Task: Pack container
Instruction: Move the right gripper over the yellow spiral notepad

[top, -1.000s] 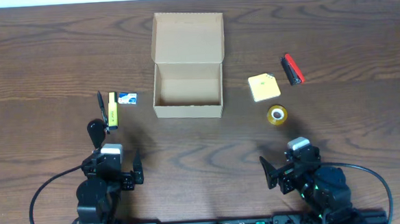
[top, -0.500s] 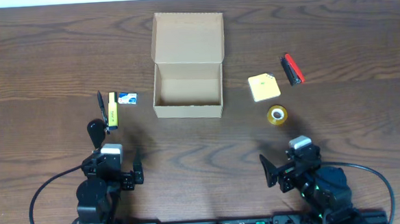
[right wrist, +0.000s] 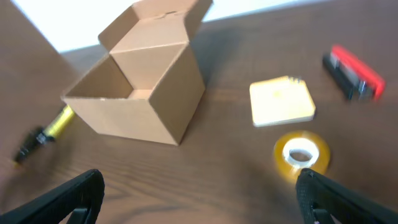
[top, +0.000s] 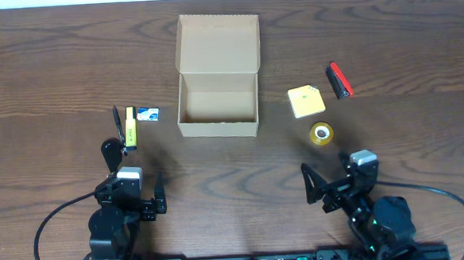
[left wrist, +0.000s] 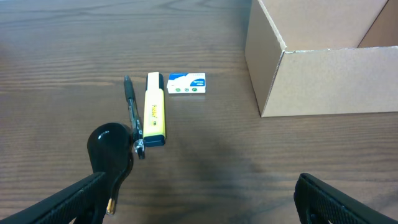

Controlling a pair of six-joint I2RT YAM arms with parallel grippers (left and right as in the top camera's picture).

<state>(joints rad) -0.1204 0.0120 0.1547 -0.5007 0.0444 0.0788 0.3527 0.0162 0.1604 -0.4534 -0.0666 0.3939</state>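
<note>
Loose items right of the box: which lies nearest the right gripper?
The tape roll, a yellowish ring; the yellow notepad and red-black item lie farther back.

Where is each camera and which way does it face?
Overhead: above the table, looking straight down on the open cardboard box; left arm and right arm at the near edge.
Left wrist: on the left arm, facing forward low at the yellow highlighter and box corner; left tool at bottom.
Right wrist: on the right arm, tilted, facing the box, sticky notes and tape roll; right tool at bottom.
Shared: both wrist views show the box and highlighter.
</note>
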